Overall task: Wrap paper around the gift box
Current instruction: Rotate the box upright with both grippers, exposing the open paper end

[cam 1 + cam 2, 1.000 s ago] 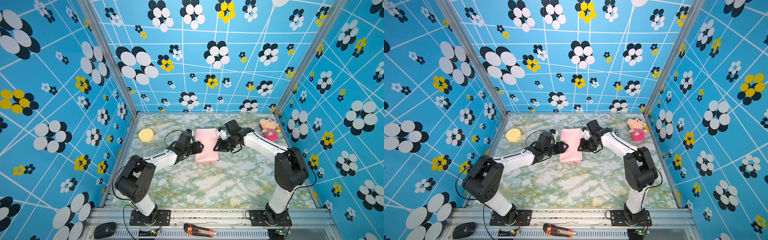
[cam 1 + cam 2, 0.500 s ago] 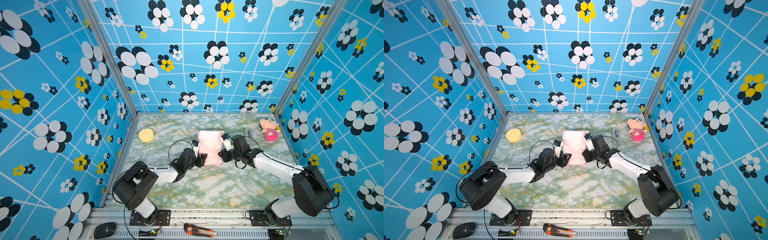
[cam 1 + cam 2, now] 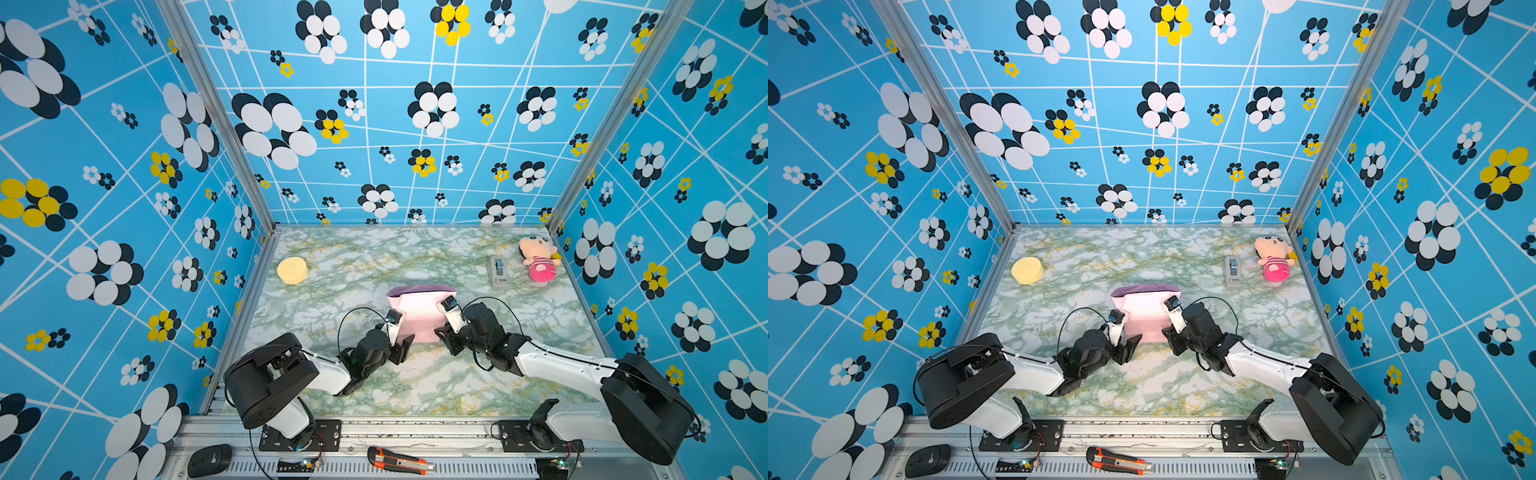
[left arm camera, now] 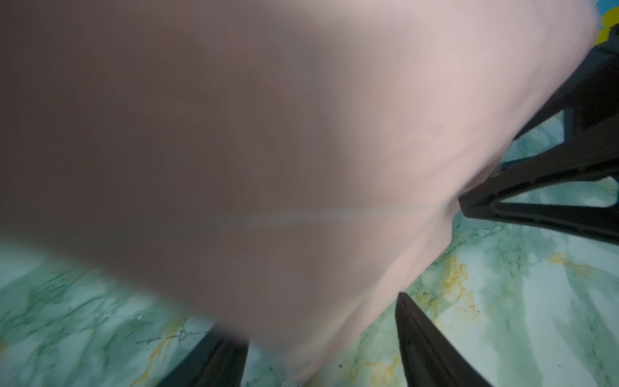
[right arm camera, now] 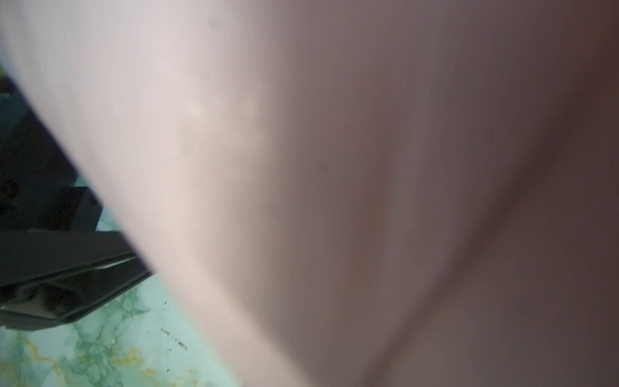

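The paper (image 3: 419, 316), tented pink side out at the middle of the desk (image 3: 415, 386) and probably hiding the gift box, looks light, limp and crease-prone, best pinched at its near corners, where the left claw (image 3: 405, 347) stands apart and the right claw is slightly open.

The yellow sponge (image 3: 292, 270), tape dispenser (image 3: 498, 272) and plush doll (image 3: 539, 259) lie apart.
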Controlling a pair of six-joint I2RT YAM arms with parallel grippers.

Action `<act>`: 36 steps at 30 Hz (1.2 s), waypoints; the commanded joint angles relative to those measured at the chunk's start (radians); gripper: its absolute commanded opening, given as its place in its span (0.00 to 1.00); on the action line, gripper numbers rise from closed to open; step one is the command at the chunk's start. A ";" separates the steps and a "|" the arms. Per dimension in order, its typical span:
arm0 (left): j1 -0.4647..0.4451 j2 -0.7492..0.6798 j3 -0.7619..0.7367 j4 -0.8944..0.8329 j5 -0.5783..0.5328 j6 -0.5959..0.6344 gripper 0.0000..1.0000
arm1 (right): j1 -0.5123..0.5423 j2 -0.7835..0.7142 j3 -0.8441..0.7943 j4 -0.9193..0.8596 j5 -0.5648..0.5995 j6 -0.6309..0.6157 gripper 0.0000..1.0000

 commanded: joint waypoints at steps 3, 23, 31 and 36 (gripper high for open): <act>-0.016 -0.176 -0.027 -0.125 -0.059 -0.040 0.78 | 0.004 -0.159 -0.028 -0.055 0.030 0.043 0.53; 0.157 -0.253 0.071 -0.211 0.222 -0.112 0.86 | -0.148 -0.066 0.047 0.112 -0.254 0.092 0.70; 0.164 -0.108 0.145 -0.186 0.326 -0.033 0.85 | -0.169 0.082 0.115 0.158 -0.407 0.069 0.66; 0.148 -0.011 0.210 -0.159 0.396 -0.028 0.83 | -0.169 0.021 0.044 0.159 -0.388 0.080 0.63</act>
